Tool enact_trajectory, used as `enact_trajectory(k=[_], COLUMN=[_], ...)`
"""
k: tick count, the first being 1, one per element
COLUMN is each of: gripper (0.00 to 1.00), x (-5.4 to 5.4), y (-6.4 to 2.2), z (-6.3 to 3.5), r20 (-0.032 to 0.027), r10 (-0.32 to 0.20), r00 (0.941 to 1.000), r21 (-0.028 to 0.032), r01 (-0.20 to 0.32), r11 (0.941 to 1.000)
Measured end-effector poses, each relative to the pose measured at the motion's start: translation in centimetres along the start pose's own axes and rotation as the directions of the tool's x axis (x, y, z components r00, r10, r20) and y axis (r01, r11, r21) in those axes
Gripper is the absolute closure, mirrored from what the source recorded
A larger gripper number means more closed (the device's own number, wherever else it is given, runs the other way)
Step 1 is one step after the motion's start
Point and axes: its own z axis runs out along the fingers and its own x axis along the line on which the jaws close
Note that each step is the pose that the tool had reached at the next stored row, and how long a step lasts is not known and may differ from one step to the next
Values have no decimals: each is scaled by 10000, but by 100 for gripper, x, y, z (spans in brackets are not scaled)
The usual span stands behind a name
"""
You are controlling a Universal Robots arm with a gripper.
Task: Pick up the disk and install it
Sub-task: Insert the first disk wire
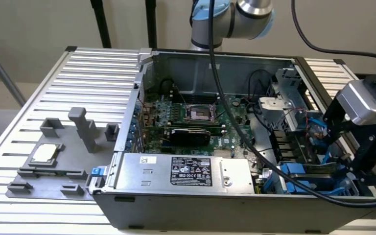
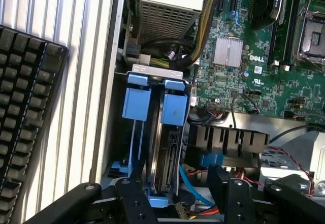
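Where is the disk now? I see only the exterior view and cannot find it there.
Observer: In the wrist view, the disk stands on edge in the drive bay, next to the motherboard.
Operator: Is the end effector holding it?
Observer: No. The end effector is open. Its fingers are wide apart, and the disk's near end is seen between them.
Operator: Is anything beside the case on that side?
Observer: Yes, a black keyboard lies on the ribbed table outside the case.
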Motion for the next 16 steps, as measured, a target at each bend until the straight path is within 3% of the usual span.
enact_trajectory(k=[6,11,14,16], gripper=[39,41,55,57], x=[120,168,173,175], y=[-89,-128,-144,-148], z=[-17,-18,-10,-4], r20=[143,424,551,625], r10=[-1,-16,-71,-138], r00=[9999,9991,9985,9979], r21=[-8,20,29,29], r01=[1,16,69,136], r11=[10000,10000,10000,9999])
